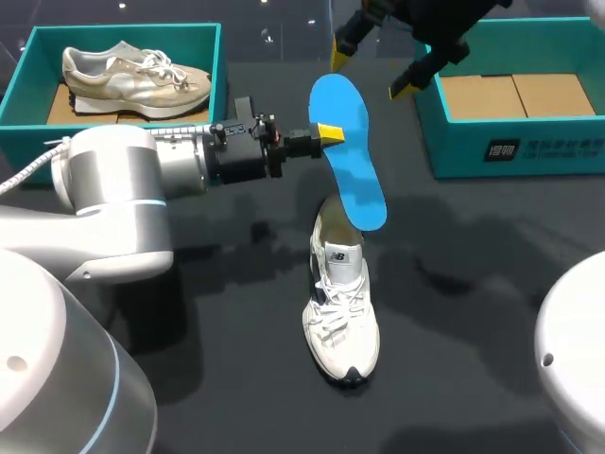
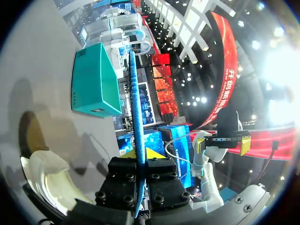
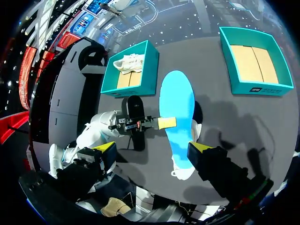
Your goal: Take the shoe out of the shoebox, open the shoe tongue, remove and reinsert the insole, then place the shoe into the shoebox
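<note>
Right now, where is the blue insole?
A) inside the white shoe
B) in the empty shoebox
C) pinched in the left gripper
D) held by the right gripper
C: the left gripper is shut on the blue insole over the white shoe; the right gripper hangs open, apart from it.

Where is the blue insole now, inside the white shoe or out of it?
Out. The left gripper, shut on the blue insole, holds it in the air over the white shoe.
</note>
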`<state>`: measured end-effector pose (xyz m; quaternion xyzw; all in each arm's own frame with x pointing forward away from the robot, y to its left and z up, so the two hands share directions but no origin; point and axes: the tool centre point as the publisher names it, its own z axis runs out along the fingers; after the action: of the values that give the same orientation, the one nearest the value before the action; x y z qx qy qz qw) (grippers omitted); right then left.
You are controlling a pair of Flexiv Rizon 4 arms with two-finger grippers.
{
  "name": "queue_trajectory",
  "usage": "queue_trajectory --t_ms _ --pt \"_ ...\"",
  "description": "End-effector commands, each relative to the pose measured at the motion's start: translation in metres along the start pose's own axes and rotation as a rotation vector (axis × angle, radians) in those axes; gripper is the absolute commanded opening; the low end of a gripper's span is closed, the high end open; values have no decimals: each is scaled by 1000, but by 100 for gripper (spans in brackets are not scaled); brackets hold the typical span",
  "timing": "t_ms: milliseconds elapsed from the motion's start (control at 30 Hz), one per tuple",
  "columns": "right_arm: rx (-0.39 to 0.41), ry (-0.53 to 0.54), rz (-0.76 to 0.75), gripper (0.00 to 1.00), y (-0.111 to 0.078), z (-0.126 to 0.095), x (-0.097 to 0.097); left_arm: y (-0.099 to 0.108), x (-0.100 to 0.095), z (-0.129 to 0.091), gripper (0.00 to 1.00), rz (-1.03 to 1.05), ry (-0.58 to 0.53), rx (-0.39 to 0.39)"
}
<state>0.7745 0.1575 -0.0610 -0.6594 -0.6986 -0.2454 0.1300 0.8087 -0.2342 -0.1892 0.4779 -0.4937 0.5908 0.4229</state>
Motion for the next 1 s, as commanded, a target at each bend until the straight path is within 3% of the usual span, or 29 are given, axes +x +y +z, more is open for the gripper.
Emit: queue_trajectory --t_ms 33,500,1000 --pt "-8 -398 25 100 -1 7 11 1 0 0 0 1 0 4" --pt "-18 -554 47 100 -10 16 25 1 0 0 0 1 0 4" --pt "-16 -584 44 100 -14 16 27 1 0 0 0 1 0 4"
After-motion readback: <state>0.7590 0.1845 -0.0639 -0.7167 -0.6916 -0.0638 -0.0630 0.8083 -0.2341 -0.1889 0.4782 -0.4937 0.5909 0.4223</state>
